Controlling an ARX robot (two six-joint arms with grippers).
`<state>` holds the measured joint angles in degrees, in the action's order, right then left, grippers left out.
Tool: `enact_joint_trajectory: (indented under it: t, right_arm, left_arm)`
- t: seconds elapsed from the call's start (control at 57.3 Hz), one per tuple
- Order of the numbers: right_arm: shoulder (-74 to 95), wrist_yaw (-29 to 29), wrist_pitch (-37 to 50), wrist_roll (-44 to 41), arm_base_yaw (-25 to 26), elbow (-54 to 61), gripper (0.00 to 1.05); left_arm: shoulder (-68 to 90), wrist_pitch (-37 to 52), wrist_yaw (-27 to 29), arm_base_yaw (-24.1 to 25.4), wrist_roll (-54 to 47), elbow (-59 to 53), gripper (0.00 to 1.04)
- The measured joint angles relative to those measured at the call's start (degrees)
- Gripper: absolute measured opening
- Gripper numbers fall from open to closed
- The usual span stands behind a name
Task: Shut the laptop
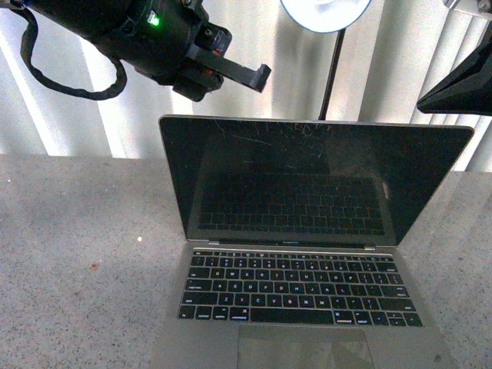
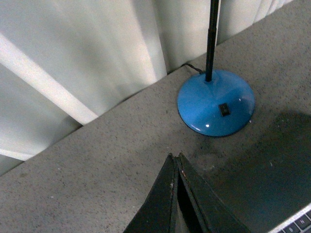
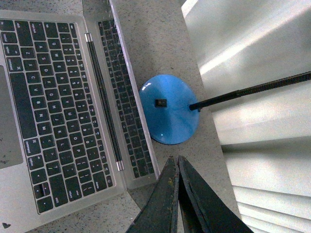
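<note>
Hovering above an open laptop (image 1: 307,254), the robot's left end effector (image 1: 260,77) hangs clear of the machine, its fingers pressed together and holding nothing. The laptop stands on the desk (image 1: 77,231) below and slightly to the right of that end effector, its screen (image 1: 307,181) tilted a little past upright over the keyboard (image 1: 296,288). The right end effector (image 3: 176,162), likewise pinched narrow and empty, sits high above the screen's upper right corner. Beneath it lie the hinge end of the laptop and the blue lamp base (image 3: 169,109), which rests on the desk just behind the lid.

Closing appears not yet begun, as neither end effector touches the lid. To do the step well, an end effector would likely need to drop just behind the screen's top edge. It should meet that edge near the middle rather than at a corner, so the hinge does not twist. It can then press forward and down along the lid's arc, slowing before lid meets keyboard. Contact on the metal rim, not the glass, seems wiser. The lamp's pole (image 1: 330,77) close behind leaves little room for a wide approach.
</note>
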<state>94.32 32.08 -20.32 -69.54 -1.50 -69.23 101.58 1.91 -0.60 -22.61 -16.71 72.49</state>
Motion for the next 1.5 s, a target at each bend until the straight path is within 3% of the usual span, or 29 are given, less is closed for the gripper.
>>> enact_joint_trajectory:
  t: [0.524,1.502]
  right_arm:
    - [3.7,-1.2,-1.4,-1.9,-2.8,-3.1,0.03]
    - [3.4,-1.6,-4.7,-4.2,-3.6,-0.9,0.03]
  left_arm:
    - [0.7,-4.2,-1.1,-0.8,-0.2,0.0,0.04]
    - [-0.4,-6.3,-3.9,-1.3,-1.3,-2.1,0.04]
